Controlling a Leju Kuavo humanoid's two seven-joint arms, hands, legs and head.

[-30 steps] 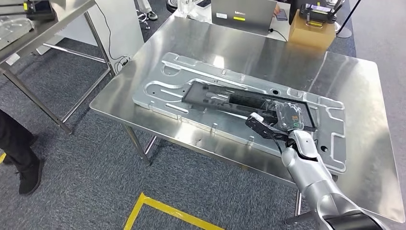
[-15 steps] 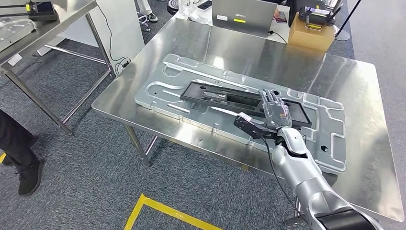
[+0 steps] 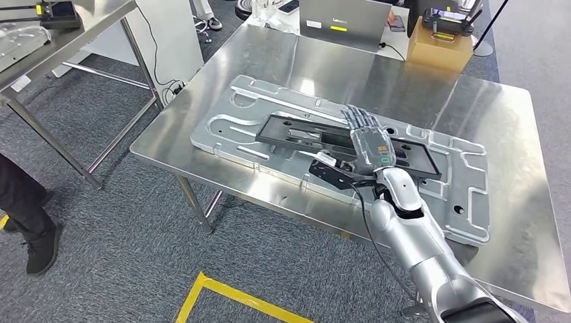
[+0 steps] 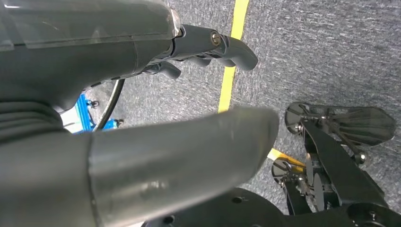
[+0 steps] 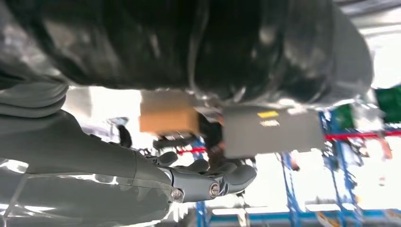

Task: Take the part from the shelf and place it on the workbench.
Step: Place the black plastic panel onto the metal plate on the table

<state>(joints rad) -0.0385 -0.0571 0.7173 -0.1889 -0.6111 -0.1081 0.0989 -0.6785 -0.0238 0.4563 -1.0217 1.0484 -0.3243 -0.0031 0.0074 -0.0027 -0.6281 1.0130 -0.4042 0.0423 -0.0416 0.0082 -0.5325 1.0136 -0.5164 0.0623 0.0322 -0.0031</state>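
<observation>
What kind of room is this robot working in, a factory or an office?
Probably a workshop or robotics test lab rather than an office. A bare stainless-steel workbench carries a large stamped silver metal panel with a flat black part on it, a second steel table stands nearby, and yellow tape marks the grey carpeted floor.

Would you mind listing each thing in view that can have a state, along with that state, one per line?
Black part: lying flat on the metal tray, not held.
Metal tray: flat on the workbench.
Workbench: carrying the tray and part.
Right hand: open, fingers extended over the part, holding nothing.
Left hand: hanging over the floor, holding nothing; open or shut unclear.
Laptop: lid up.
</observation>
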